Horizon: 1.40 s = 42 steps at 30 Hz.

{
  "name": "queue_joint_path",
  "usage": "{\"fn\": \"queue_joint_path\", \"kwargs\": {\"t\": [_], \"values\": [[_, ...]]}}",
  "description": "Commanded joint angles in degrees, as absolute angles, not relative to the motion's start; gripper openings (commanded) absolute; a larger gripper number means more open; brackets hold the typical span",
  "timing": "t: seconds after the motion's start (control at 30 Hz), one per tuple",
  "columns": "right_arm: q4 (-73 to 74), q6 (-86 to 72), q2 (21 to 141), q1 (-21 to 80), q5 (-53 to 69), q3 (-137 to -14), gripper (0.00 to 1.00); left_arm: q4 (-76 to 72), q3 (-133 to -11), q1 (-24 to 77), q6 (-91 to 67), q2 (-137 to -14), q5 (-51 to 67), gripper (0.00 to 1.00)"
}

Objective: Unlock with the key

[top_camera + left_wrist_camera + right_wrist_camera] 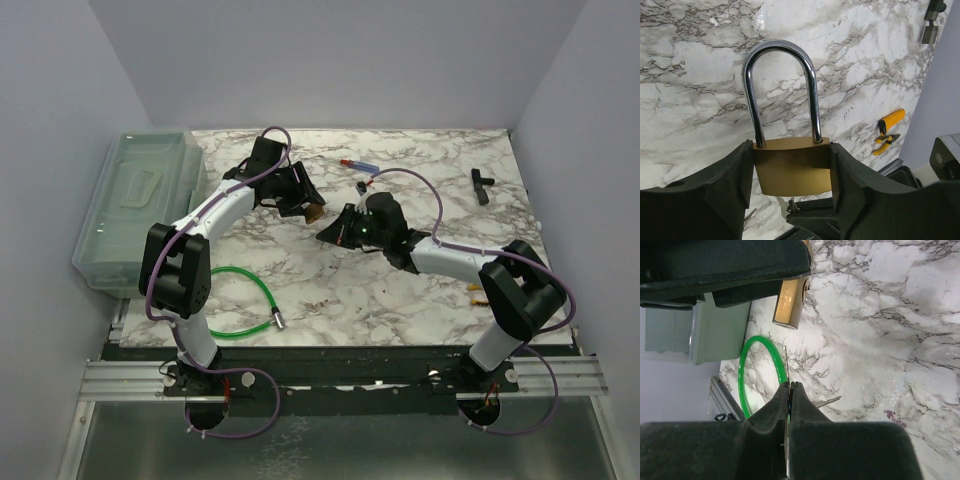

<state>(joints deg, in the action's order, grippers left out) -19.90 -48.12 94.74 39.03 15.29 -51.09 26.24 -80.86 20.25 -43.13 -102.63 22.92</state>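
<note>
My left gripper (300,203) is shut on the brass padlock (313,213) and holds it above the table. In the left wrist view the padlock body (792,167) sits between both fingers, with its steel shackle (782,85) closed. My right gripper (333,233) is shut on the key just right of the padlock. In the right wrist view the key (786,365) shows as a thin blade sticking out of the closed fingertips (782,390), pointing toward the padlock's underside (789,302), with a gap between them. The key's tip (791,205) shows just under the padlock.
A green cable (245,300) loops on the near left of the marble table (400,290), its metal tip (279,320) toward the front edge. A clear plastic bin (140,205) stands at the left. Yellow pliers (476,290), a black tool (482,185) and a red-and-blue item (358,164) lie around.
</note>
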Motion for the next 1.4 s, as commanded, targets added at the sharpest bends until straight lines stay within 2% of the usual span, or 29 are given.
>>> {"fn": "queue_joint_path", "kwargs": {"t": [0.0,1.37], "values": [[-21.27,-46.93,95.92,38.94,13.42,-53.28,0.00,25.02,-81.01,20.04,-43.64,-99.15,23.38,0.00],[-19.19,-45.83,96.22,37.44,10.68,-56.27,0.00,24.96,-80.95,20.04,-43.77,-98.71,23.55,0.00]]}}
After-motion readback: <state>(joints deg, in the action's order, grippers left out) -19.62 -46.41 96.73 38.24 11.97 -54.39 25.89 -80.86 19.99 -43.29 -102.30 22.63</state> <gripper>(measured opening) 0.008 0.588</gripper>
